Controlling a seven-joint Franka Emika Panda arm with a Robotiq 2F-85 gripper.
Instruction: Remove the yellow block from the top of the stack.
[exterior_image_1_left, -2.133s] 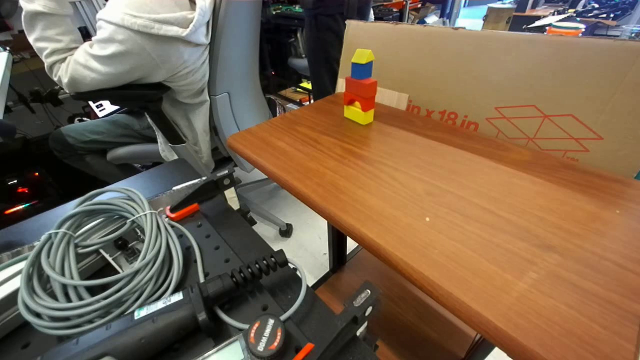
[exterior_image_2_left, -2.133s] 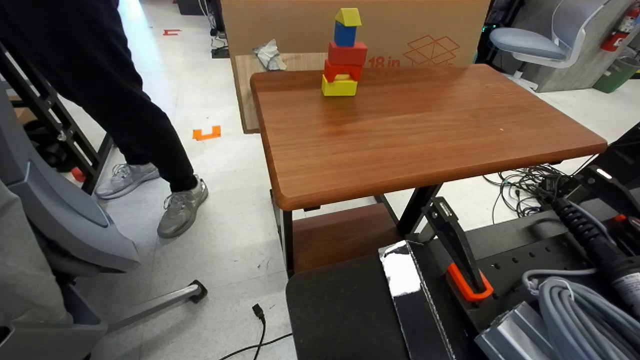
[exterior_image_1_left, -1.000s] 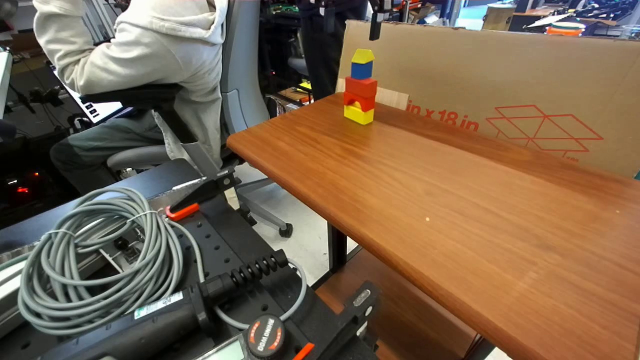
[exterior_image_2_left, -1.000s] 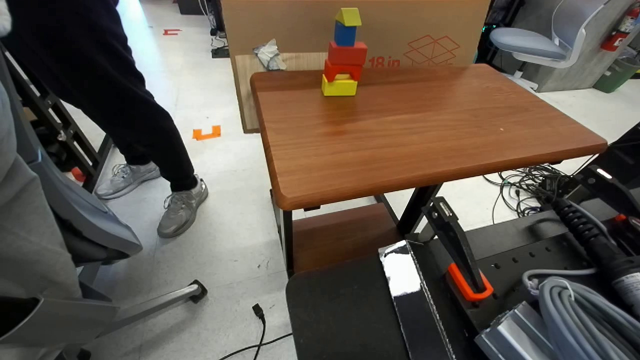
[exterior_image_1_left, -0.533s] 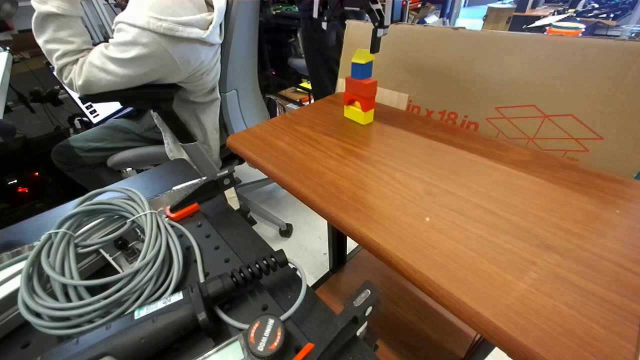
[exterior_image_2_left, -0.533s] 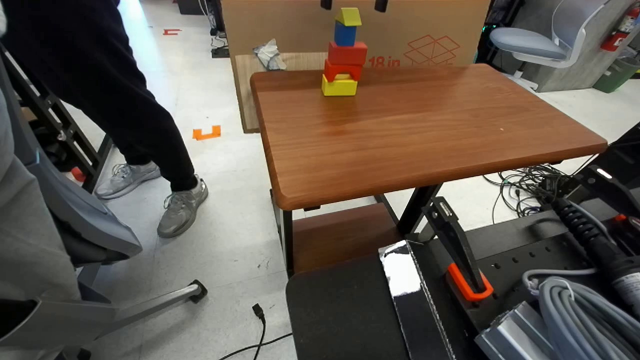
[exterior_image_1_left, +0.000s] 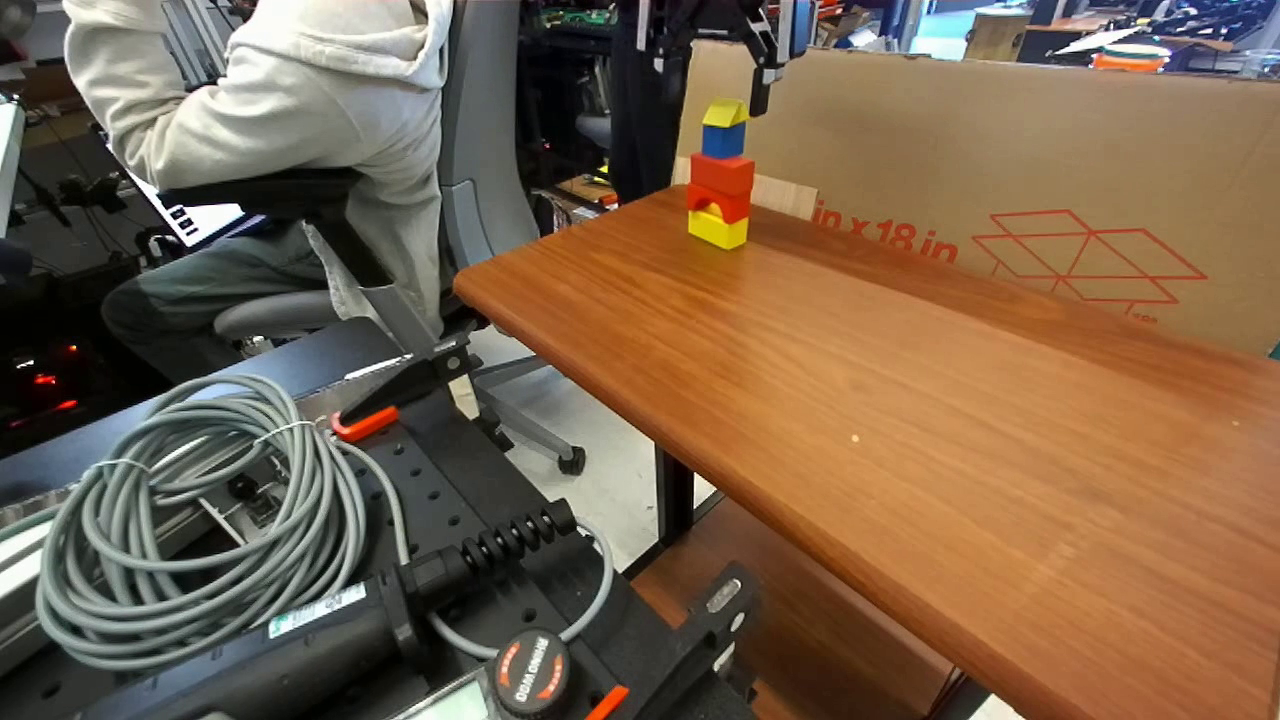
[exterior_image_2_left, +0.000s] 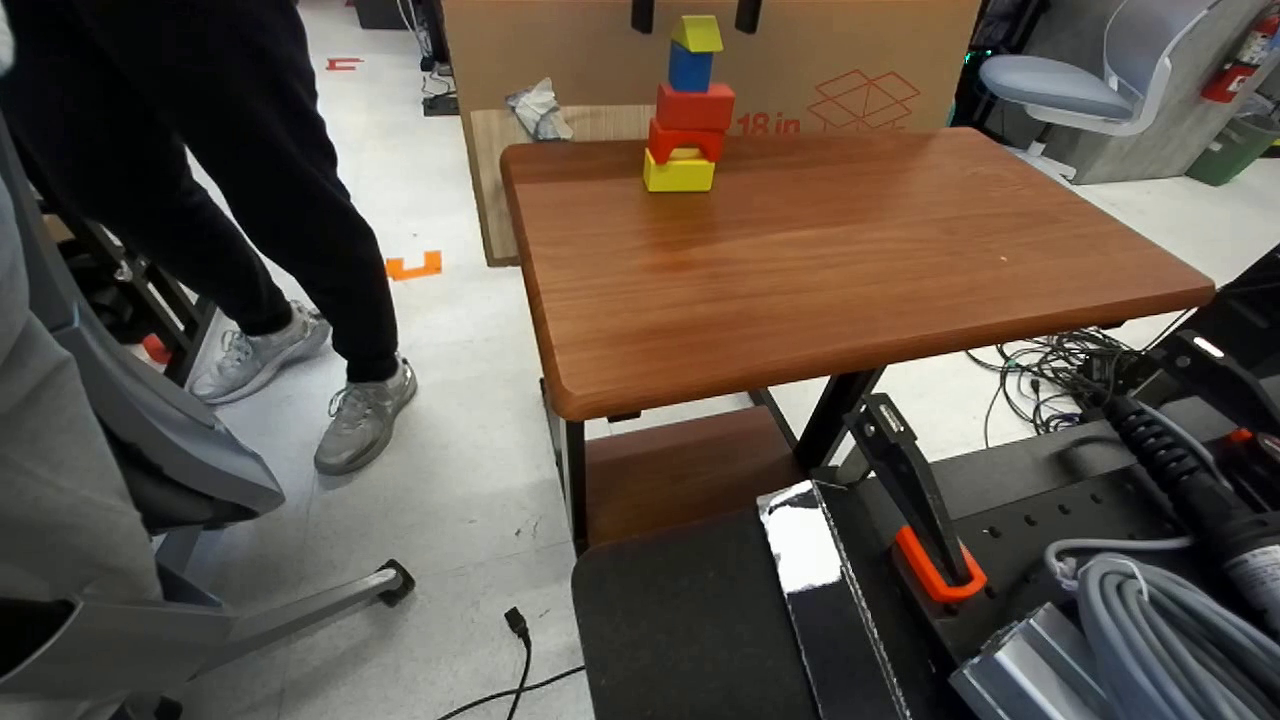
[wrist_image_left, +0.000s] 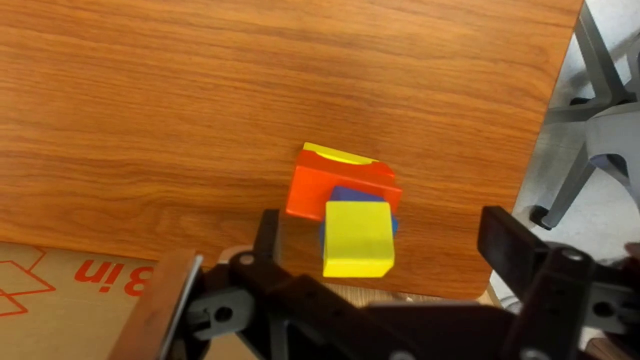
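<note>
The yellow block (exterior_image_1_left: 726, 113) is a small roof-shaped piece at the top of the stack (exterior_image_1_left: 721, 178) in both exterior views. Below it are a blue block (exterior_image_2_left: 690, 69), a red block (exterior_image_2_left: 695, 107), a red arch piece (exterior_image_2_left: 684, 141) and a yellow base piece (exterior_image_2_left: 679, 176). My gripper (exterior_image_2_left: 695, 22) is open, pointing down, with its fingertips around the height of the yellow block. In the wrist view, the yellow block (wrist_image_left: 358, 237) shows between the open fingers of the gripper (wrist_image_left: 381, 222), nearer the left finger in the picture. Neither finger appears to touch it.
The stack stands near a corner of the brown wooden table (exterior_image_2_left: 850, 250). A large cardboard box (exterior_image_1_left: 980, 160) rises behind the table. A person's legs (exterior_image_2_left: 290, 200) and a person seated on a grey chair (exterior_image_1_left: 470, 130) are beside it. A cable coil (exterior_image_1_left: 210, 520) lies in front.
My gripper came into view from above and lowered to the top of the stack, then shifted slightly sideways and a little lower. The stack stands in place. The standing person's legs moved.
</note>
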